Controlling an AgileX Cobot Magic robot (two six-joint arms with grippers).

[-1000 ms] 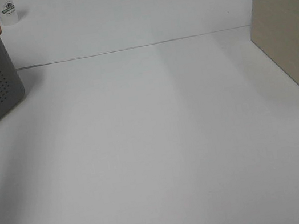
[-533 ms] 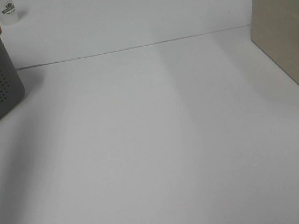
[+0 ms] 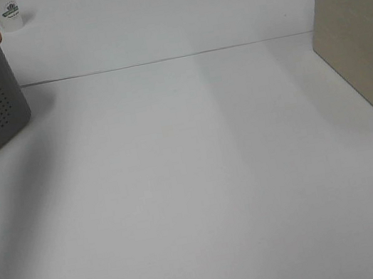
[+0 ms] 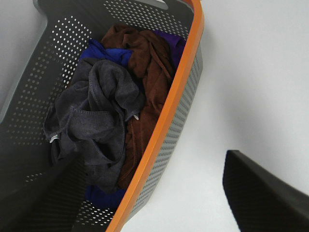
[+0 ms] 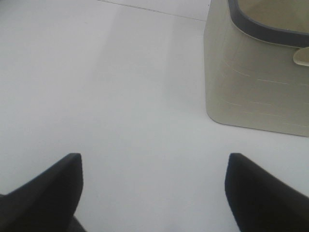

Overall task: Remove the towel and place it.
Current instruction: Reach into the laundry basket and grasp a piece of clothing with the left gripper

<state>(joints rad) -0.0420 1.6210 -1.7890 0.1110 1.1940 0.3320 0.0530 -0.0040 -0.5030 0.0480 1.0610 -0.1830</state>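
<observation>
Towel (image 4: 96,116) crumpled in basket (image 4: 34,106), topmost, over brown cloth (image 4: 145,63) and blue cloth (image 4: 104,50). My left gripper (image 4: 153,193) hangs above basket rim. Both fingers show, spread wide. I aim for raised grey fold alone, then lift straight clear of basket. Right gripper (image 5: 154,188) spread wide, empty, across table from basket.

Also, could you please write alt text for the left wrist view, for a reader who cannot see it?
A grey perforated basket with an orange rim holds crumpled cloths: a dark grey towel on top of a brown cloth and a blue cloth. It stands on a white table, with two dark gripper fingers showing, one over the basket and one beside it.
</observation>
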